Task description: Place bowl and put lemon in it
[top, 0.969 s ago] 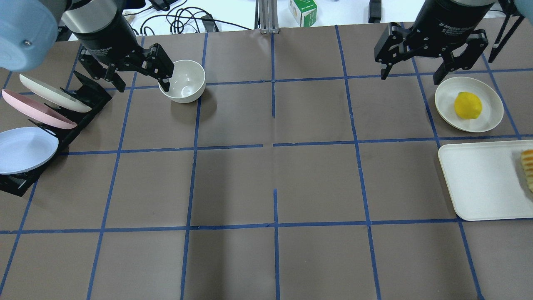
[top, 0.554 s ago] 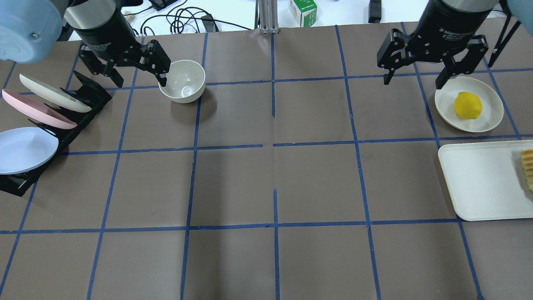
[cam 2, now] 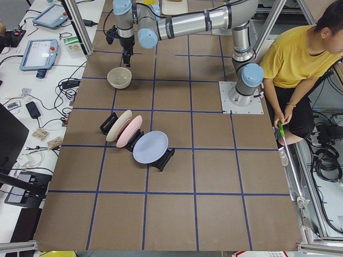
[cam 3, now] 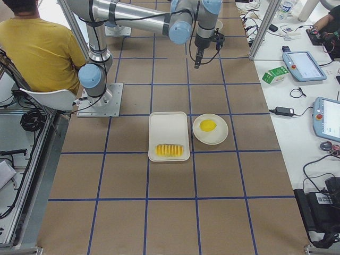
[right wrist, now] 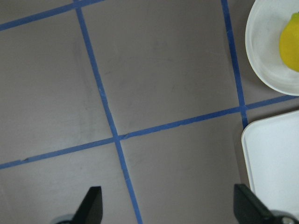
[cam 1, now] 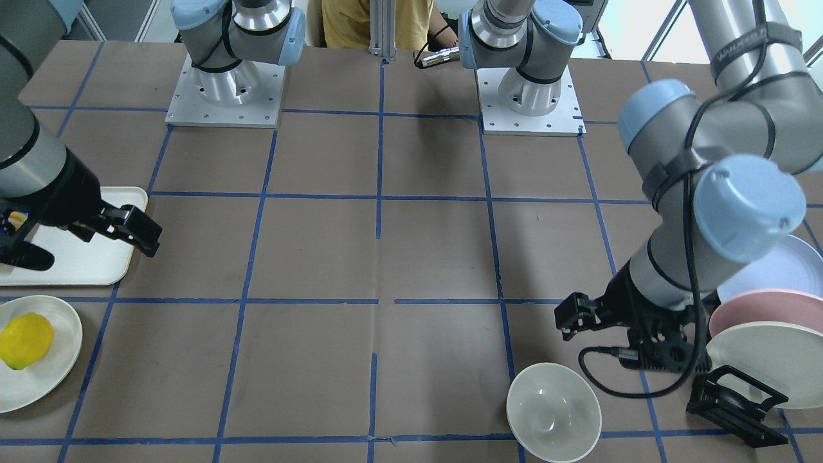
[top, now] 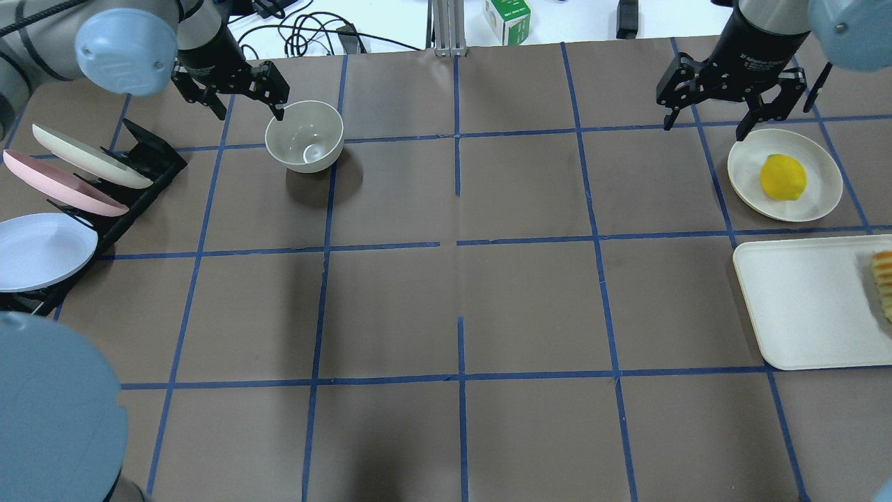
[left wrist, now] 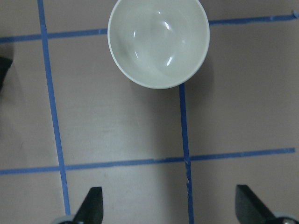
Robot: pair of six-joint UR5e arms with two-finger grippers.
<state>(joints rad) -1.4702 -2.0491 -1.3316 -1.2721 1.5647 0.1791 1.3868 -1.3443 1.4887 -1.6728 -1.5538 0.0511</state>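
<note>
The bowl (top: pixel 304 136) stands upright and empty on the brown table (top: pixel 446 307), on a blue tape line at the far left. The left gripper (top: pixel 249 111) hangs above it and off to its left, jaws spread wide and holding nothing. In the overhead view one fingertip overlaps the bowl's far-left rim. In the left wrist view the bowl (left wrist: pixel 159 42) lies well ahead of the two fingertips (left wrist: pixel 91 205), not between them.

The lemon (top: pixel 782 176) lies on a round plate (top: pixel 749 174) at the far right, well apart from the bowl. The right gripper (top: pixel 705 129) hangs to the far-left of that plate, also wide open and empty, one fingertip near the plate's rim. In the right wrist view the lemon (right wrist: pixel 290 44) sits at the upper right edge, outside the span of the fingers.

Just nearer than the plate is a white tray (top: pixel 801 307) with sliced yellow food (top: pixel 883 282). A black rack (top: pixel 146 157) with plates stands left of the bowl.
</note>
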